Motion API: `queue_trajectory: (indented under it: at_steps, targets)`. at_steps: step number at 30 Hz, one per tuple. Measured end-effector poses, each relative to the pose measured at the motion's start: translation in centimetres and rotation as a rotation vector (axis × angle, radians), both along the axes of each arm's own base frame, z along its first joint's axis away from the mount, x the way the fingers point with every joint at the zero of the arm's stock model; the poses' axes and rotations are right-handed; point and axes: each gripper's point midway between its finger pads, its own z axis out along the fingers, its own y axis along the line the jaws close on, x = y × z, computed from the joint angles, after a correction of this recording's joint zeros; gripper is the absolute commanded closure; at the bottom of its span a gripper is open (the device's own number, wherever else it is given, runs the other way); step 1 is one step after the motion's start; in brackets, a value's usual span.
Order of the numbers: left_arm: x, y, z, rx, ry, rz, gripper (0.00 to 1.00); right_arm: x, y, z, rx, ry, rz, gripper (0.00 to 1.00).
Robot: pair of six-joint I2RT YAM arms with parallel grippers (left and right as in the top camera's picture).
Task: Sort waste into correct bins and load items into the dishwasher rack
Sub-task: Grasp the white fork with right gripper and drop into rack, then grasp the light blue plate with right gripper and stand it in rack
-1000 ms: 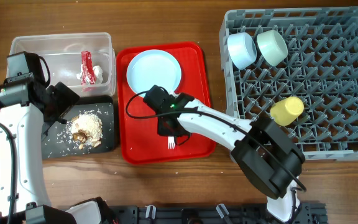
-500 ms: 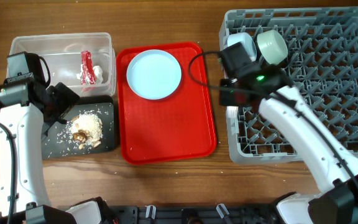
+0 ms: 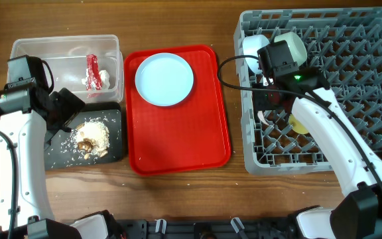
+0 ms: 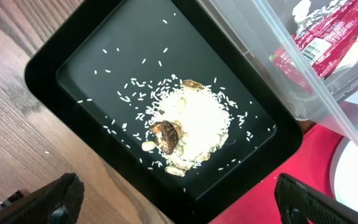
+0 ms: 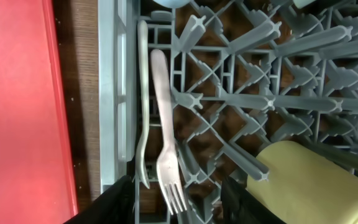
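Since a second ago the right arm has moved from the red tray (image 3: 178, 143) to the left part of the dishwasher rack (image 3: 363, 86). The fork (image 5: 163, 124) is gone from the tray and now lies in the rack, parallel to and just beside the spoon (image 5: 143, 93), along the rack's left wall. The right gripper (image 5: 178, 190) is seen with fingers spread, fork tines between them, not pinched. The yellow cup (image 5: 309, 180) lies just to one side of the gripper, partly hidden under the arm in the overhead view. The plate (image 3: 164, 79) is unmoved on the tray.

The left arm is unchanged. The left gripper (image 4: 176, 183) is spread wide above the black tray (image 4: 73, 68) holding the rice scraps (image 4: 191, 124). The clear tub (image 3: 58, 50) touches the black tray's far edge. Only a narrow strip of table (image 3: 178, 199) separates the red tray from the rack.
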Motion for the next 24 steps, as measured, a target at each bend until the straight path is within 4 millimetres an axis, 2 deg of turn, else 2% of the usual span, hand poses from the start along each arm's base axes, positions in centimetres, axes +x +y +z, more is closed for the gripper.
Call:
queue_trajectory:
  at_steps: [4, 5, 8, 10, 11, 12, 13, 14, 15, 16, 18, 20, 24]
  targets:
    - [0.0, 0.0, 0.0, 0.000, 0.000, 0.000, 0.00, 0.8, 0.8, 0.3, 0.041, -0.033, 0.011, 0.48]
    - [0.0, 0.0, 0.0, 0.000, 0.000, 0.000, 0.00, 1.6, 1.8, 0.8, 0.090, -0.062, 0.026, 0.48]
    - [0.0, 0.0, 0.0, 0.000, 0.000, 0.000, 0.00, 4.4, 8.2, 3.9, 0.326, -0.204, 0.167, 0.39]
    - [0.0, 0.0, 0.0, 0.000, 0.000, 0.000, 0.00, 4.5, 13.2, 5.9, 0.430, -0.278, 0.298, 0.31]
    - [0.0, 0.0, 0.0, 0.000, 0.000, 0.000, 0.00, 4.4, 14.9, 6.6, 0.456, -0.306, 0.341, 0.28]
    - [0.0, 0.0, 0.0, 0.000, 0.000, 0.000, 0.00, 4.2, 17.9, 7.1, 0.488, -0.341, 0.410, 0.28]
    - [0.0, 0.0, 0.0, 0.001, -0.001, 0.000, 0.00, 4.3, 19.4, 6.6, 0.500, -0.345, 0.421, 0.28]
    - [0.0, 0.0, 0.0, 0.000, 0.001, 0.000, 0.00, 4.8, 20.7, 4.8, 0.505, -0.324, 0.390, 0.28]
    - [0.0, 0.0, 0.0, 0.000, 0.000, 0.000, 0.00, 5.3, 21.0, 3.3, 0.502, -0.302, 0.360, 0.28]
    - [0.0, 0.0, 0.0, 0.000, 0.001, 0.000, 0.00, 6.8, 21.8, 0.0, 0.519, -0.266, 0.278, 0.28]
    - [0.0, 0.0, 0.0, -0.001, 0.001, 0.000, 0.00, 7.8, 22.2, -4.0, 0.530, -0.217, 0.194, 0.30]
    - [0.0, 0.0, 0.0, 0.000, 0.000, 0.000, 0.00, 8.7, 22.7, -6.9, 0.545, -0.199, 0.140, 0.35]
    - [0.0, 0.0, 0.0, 0.000, 0.000, 0.000, 0.00, 8.6, 22.0, -10.5, 0.505, -0.146, 0.066, 0.37]
